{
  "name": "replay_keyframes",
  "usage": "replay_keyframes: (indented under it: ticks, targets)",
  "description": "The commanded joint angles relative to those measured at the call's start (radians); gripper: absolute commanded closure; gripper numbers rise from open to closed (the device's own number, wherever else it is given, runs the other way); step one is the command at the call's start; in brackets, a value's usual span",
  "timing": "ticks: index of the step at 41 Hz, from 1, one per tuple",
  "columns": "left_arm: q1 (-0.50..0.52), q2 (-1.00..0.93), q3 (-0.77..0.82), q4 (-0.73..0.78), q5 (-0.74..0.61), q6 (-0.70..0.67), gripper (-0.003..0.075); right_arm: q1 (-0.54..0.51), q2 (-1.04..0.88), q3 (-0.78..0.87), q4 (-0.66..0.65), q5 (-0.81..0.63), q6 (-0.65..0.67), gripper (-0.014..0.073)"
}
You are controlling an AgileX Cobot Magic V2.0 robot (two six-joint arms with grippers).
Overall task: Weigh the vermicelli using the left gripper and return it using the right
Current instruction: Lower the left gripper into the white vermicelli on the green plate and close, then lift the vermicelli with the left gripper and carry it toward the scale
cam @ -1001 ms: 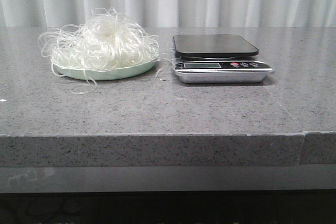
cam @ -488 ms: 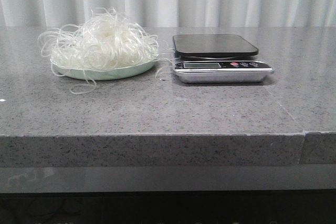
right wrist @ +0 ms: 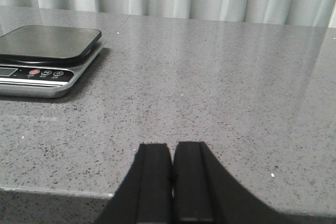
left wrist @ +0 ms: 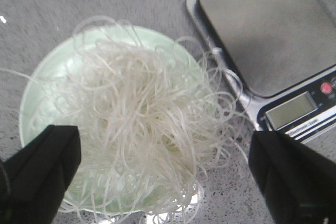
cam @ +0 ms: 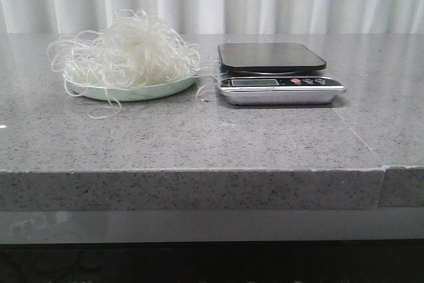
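The left claw had come into view above the vermicelli, spread wide. The vermicelli lay on the plate beside the scale. Only the right wrist view showed the right claw, fingers pressed together.

Grey speckled stone desk carrying a plate and a scale

A pale mint-green round plate sits on the far left part of the desk, heaped with the vermicelli, whose stray loops spill over the rim onto the desk surface on the near and left sides. Just beside it to the right stands a kitchen scale, with a dark square platform and a silver front bearing a display and buttons. A seam line crosses the desk's near right corner.
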Motion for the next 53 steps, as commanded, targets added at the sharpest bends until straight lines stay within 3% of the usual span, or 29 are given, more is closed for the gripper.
replay_keyframes:
  ticks: [1,9,31,36,39,44,47,53]
  targets:
    - [-0.009,0.016,-0.09,-0.003,0.019,-0.014,0.0016,-0.003,-0.017,-0.008,-0.007,-0.083,-0.006,0.0442]
    - [-0.009,0.08,-0.101,0.078,0.046,-0.021,0.0016,-0.003,-0.017,-0.008,-0.007,-0.083,-0.006,0.0442]
    - [-0.009,0.172,-0.101,0.069,0.05,-0.021,0.0027,-0.003,-0.017,-0.008,-0.007,-0.083,-0.006,0.0442]
    - [-0.009,0.172,-0.101,0.069,0.073,-0.021,0.0145,-0.003,-0.017,-0.008,-0.007,-0.083,-0.006,0.0442]
    - [-0.009,0.172,-0.101,0.071,0.08,-0.021,0.0275,-0.003,-0.017,-0.008,-0.007,-0.083,-0.006,0.0442]
    - [-0.009,0.172,-0.101,0.078,0.094,-0.021,0.0589,-0.003,-0.017,-0.008,-0.007,-0.083,-0.006,0.0442]
    - [-0.009,0.172,-0.101,0.089,0.096,-0.021,0.056,-0.003,-0.017,-0.008,-0.007,-0.083,-0.006,0.0442]
    - [-0.009,0.168,-0.103,0.131,0.108,-0.021,0.0584,-0.003,-0.017,-0.008,-0.007,-0.083,-0.006,0.0442]
